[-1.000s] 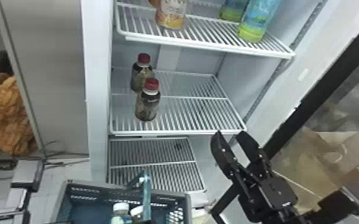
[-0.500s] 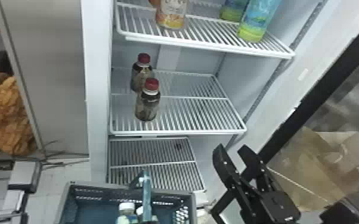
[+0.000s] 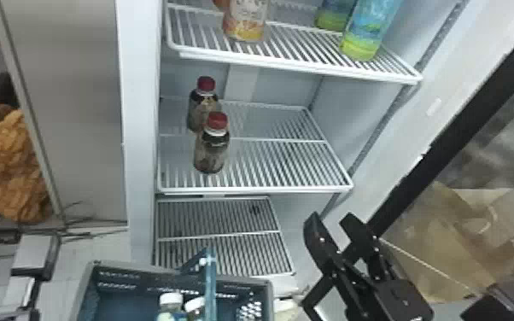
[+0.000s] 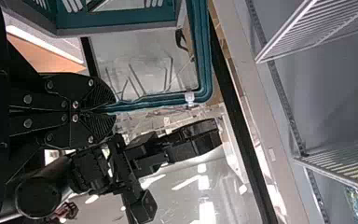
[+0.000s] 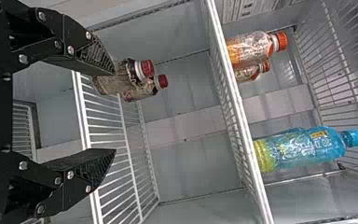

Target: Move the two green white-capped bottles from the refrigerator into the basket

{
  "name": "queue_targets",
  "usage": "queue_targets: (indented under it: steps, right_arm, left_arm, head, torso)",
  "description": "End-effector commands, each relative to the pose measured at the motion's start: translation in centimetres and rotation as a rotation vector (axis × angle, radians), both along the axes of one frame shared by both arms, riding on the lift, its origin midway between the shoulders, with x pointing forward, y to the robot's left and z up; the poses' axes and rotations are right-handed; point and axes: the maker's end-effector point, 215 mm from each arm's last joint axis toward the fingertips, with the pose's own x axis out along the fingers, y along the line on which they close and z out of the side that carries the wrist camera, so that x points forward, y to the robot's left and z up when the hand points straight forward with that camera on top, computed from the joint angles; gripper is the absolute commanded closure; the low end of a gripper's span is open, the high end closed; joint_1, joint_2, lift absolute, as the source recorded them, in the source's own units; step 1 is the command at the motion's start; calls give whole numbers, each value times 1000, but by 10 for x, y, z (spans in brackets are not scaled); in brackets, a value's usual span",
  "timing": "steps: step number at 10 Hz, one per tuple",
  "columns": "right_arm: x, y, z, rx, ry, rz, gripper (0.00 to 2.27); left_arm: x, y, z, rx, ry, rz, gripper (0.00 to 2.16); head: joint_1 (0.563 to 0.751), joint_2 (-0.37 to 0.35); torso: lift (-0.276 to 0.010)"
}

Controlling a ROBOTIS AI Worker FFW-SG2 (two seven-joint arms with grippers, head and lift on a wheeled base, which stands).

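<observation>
No text, number or sign is legible. Unreadable print marks 1 blue-and-green bottle [image 5: 307, 149] and 1 orange-capped bottle [image 5: 251, 49], both on the shelf above and beyond the right gripper [image 3: 330, 218], and 1 pale panel [image 5: 256, 8] also beyond that gripper.

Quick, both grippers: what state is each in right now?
Left gripper: closed, holding the basket handle.
Right gripper: open, holding nothing.

Two white-capped bottles [image 3: 170, 300]; two red-capped bottles [image 3: 212, 149]; two orange-capped bottles [image 5: 255, 49]; two blue-green bottles [image 3: 365, 36]; one basket [image 3: 124, 279].
</observation>
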Motion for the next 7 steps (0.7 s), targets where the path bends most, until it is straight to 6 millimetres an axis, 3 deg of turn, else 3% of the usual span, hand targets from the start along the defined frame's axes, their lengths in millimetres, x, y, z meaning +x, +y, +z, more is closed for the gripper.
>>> queue_targets:
  steps: [1, 7]
  right_arm:
    - [0, 0, 1, 1, -2, 0, 510]
    - [3, 3, 5, 8, -15, 6, 513]
  left_arm:
    - [0, 1, 0, 1, 0, 0, 1161]
    - [1, 2, 0, 1, -1, 6, 1159]
  head:
    - [695, -350]
    - [695, -350]
  torso:
    - [-263]
    - [-263]
